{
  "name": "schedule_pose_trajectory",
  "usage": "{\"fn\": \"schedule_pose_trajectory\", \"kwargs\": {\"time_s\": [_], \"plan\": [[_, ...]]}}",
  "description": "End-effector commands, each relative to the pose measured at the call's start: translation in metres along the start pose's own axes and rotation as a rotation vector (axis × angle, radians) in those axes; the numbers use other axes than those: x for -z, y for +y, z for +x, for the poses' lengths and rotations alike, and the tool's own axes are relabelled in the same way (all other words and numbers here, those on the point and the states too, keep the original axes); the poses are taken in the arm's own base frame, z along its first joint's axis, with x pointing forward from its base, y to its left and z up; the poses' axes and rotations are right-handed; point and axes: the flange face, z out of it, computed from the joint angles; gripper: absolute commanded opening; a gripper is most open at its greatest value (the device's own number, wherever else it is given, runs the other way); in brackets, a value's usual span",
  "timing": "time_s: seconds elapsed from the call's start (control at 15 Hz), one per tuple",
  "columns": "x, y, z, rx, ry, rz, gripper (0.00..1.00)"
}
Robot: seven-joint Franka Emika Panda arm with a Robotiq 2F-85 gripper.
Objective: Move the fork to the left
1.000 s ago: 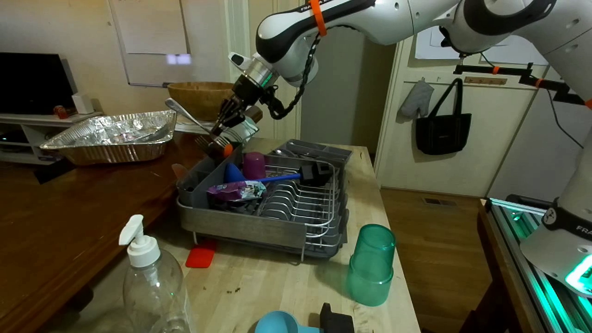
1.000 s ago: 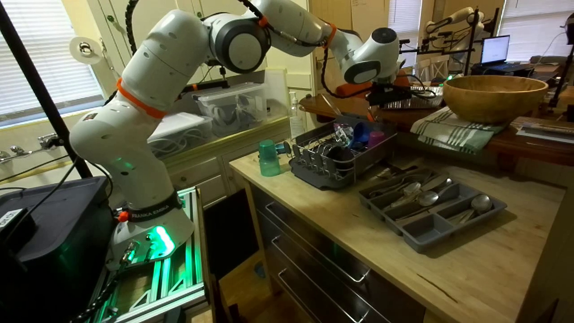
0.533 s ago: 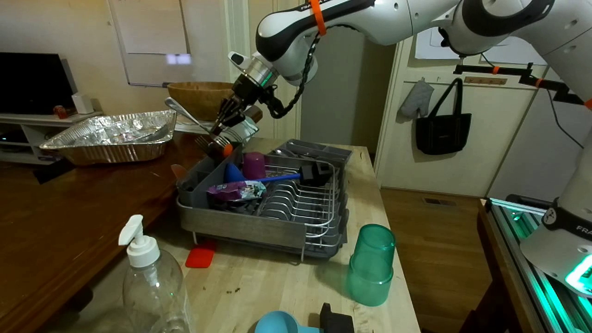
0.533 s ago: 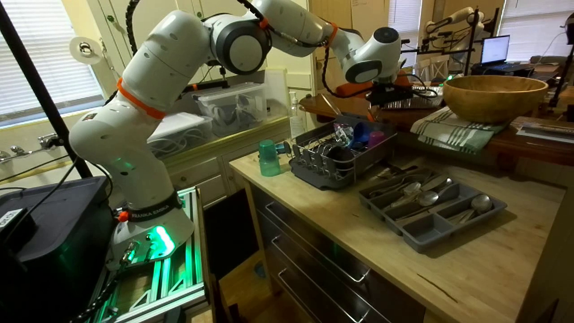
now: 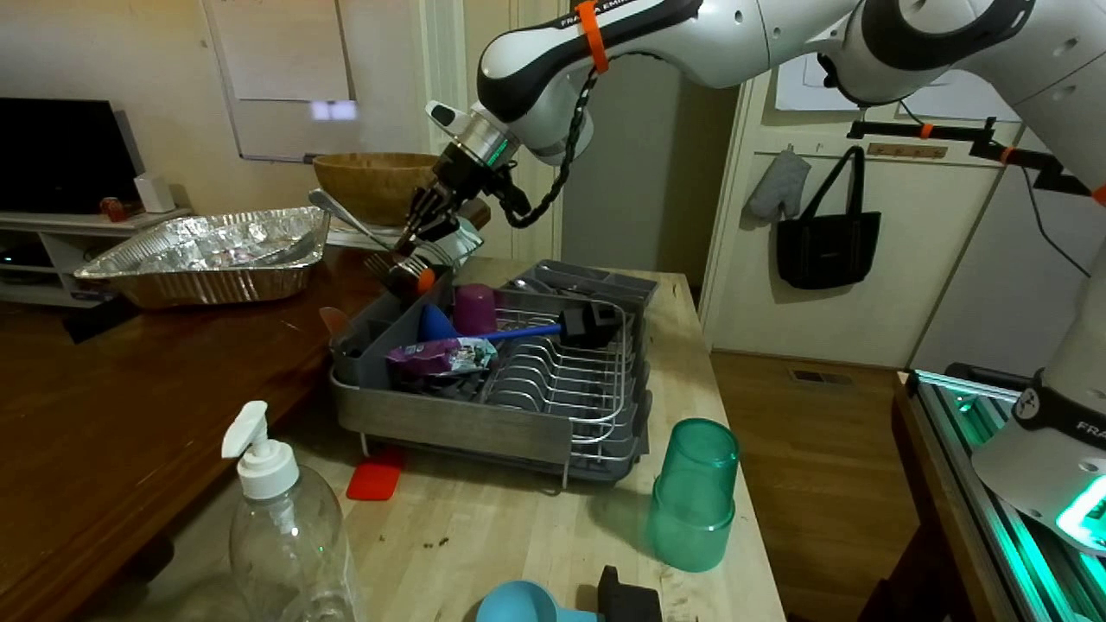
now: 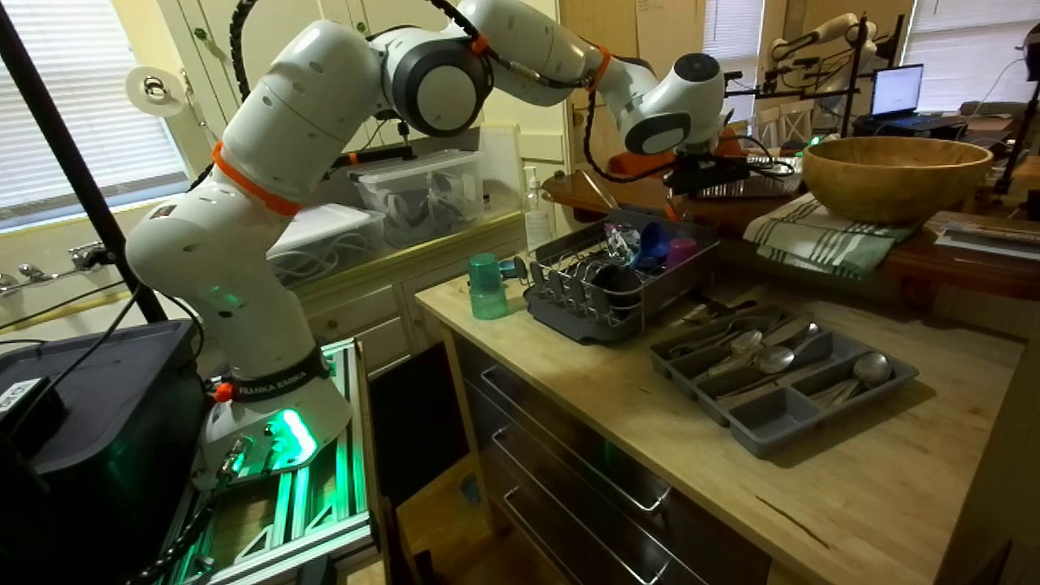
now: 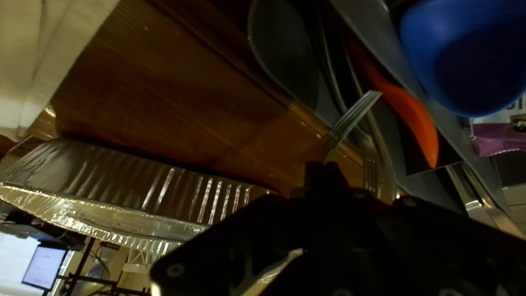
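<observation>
Gripper point(image 7: 326, 176): fingers are apparently gripping the fork point(image 7: 351, 119).
Fork: slanting above the rack point(image 5: 467, 423), far end.
Grasp: seeming complete, release pending.
Move left: likely calling for letting the fork go now.

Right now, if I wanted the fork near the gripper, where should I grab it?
By the fork's handle, I'd say, coming from above: in an exterior view it slants up, its end free of the rack. In the wrist view the tines poke out past the gripper, which seems closed just behind them.
</observation>
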Motion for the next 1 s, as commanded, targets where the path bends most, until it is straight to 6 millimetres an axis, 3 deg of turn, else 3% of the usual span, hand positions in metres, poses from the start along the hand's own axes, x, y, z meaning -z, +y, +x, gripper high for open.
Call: {"fn": "schedule_pose_trajectory", "kwargs": {"time_s": [0.0,0.2,0.27,0.4,0.93], "plan": [[-0.007,0.001,-0.003,0.037,-0.027,-0.037,0.01],[-0.013,-0.001,-0.004,0.043,-0.043,-0.037,0.01],[-0.015,-0.002,-0.005,0.044,-0.045,-0.034,0.29],[-0.018,-0.004,-0.004,0.049,-0.047,-0.030,0.36],[-0.010,-0.004,0.001,0.049,-0.051,-0.048,0.96]]}}
